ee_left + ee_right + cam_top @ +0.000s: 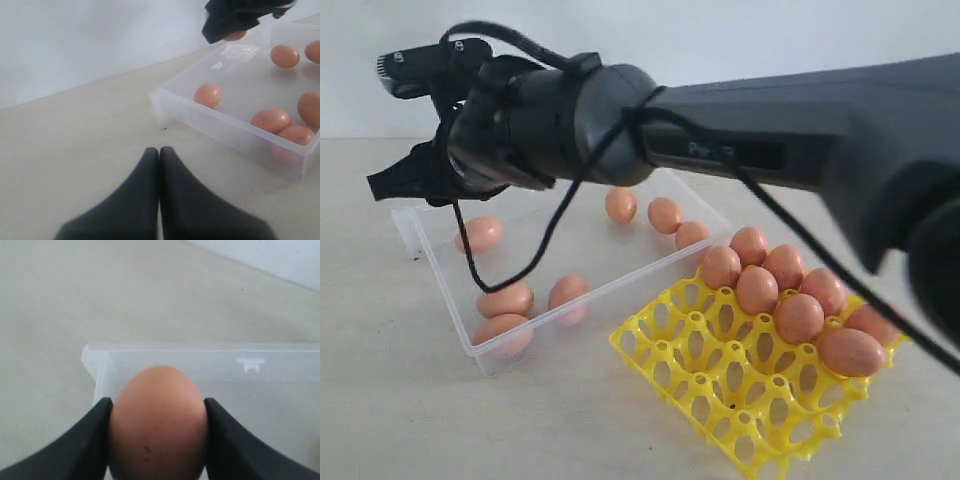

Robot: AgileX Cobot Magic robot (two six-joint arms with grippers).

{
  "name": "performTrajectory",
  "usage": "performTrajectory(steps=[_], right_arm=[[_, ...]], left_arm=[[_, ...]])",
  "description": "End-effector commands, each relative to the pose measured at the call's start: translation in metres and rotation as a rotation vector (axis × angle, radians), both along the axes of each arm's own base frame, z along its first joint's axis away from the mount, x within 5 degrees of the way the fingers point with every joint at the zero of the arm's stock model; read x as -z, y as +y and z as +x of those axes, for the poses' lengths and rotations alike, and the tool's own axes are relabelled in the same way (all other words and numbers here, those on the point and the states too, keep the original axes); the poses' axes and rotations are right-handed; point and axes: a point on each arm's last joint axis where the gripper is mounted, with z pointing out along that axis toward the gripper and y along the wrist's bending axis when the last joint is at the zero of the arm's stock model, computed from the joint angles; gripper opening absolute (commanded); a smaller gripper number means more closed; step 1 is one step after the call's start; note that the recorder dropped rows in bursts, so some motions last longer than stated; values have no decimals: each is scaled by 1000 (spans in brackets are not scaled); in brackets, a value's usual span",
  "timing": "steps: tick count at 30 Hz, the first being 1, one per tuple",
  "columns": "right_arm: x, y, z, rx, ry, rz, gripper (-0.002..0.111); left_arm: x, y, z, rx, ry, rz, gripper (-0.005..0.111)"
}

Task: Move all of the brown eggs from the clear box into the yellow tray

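brown egg (157, 435) clamped in the right tool (157, 402), at the box (165, 357) corner. more eggs (505, 300) lie in the box beneath that tool; others sit in the tray (720, 400) back along its arm. left tool (159, 150), fingers pressed together, hangs over the counter (75, 150).

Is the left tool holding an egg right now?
No: the left tool is shut flat on itself with nothing in it, outside the clear box.
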Motion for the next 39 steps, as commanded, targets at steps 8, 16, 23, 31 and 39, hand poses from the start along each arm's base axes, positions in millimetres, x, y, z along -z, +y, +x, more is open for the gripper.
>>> performTrajectory(steps=[8,16,23,31,39], right_arm=[[-26,-181,-79,360,-250,38,0],[-28,-274,-39,-16,-42,45,0],[-57,-349,-2,-398,75,488,0],[-9,-317,6,-542,172,433,0],[42,-265,-2,-675,347,446,0]], left_arm=[[-1,0,0,1,-10,-8,-4],[-1,0,0,1,-10,-8,-4],[-1,0,0,1,-10,-8,-4],[-2,-4,0,12,-11,-143,-4],[-3,-8,0,22,3,-299,-4]])
